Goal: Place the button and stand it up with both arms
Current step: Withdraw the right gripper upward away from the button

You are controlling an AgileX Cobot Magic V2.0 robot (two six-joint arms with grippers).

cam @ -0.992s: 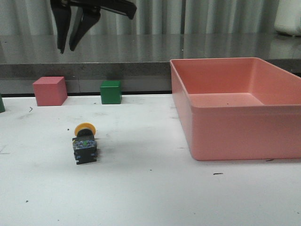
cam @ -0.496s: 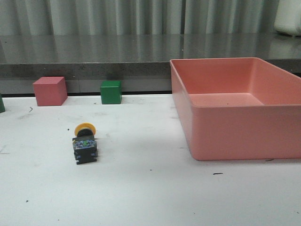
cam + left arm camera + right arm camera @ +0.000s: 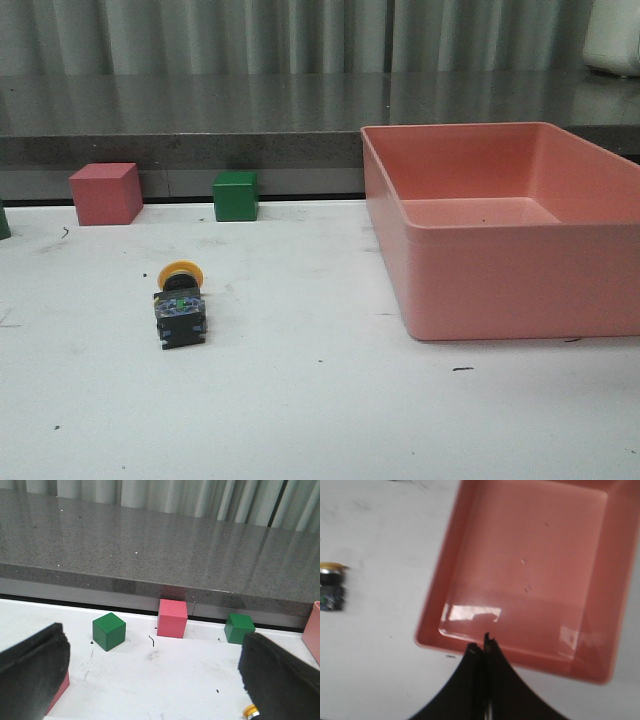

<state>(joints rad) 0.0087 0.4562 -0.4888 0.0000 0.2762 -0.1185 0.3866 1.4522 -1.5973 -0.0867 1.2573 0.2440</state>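
Your left gripper [image 3: 150, 680] stands wide open with nothing between its fingers [image 3: 30, 672], which show only as two dark blurred masses in the left wrist view. Your right gripper [image 3: 484, 645] has its fingertips pressed together, holding nothing, and it hangs over the near wall of the pink bin [image 3: 485, 645]. Neither gripper shows in the front view.

Past the left gripper, a sliver of the button [image 3: 251, 712] peeks out beside one finger, only its yellow cap and silver collar visible. Farther out on the white table [image 3: 165, 675] you see a green cube [image 3: 108, 631], a pink cube [image 3: 172, 618] and a second green cube [image 3: 239, 628], lined up near the grey counter edge.

In the front view the button [image 3: 181, 305] lies on its side on the table [image 3: 320, 420], well apart from the bin [image 3: 520, 280] and to its left. Its yellow cap points away from you toward the cubes; the bluish clear base faces you. The right wrist view shows the button [image 3: 331, 587] lying clear of the bin's wall, with bare table between.
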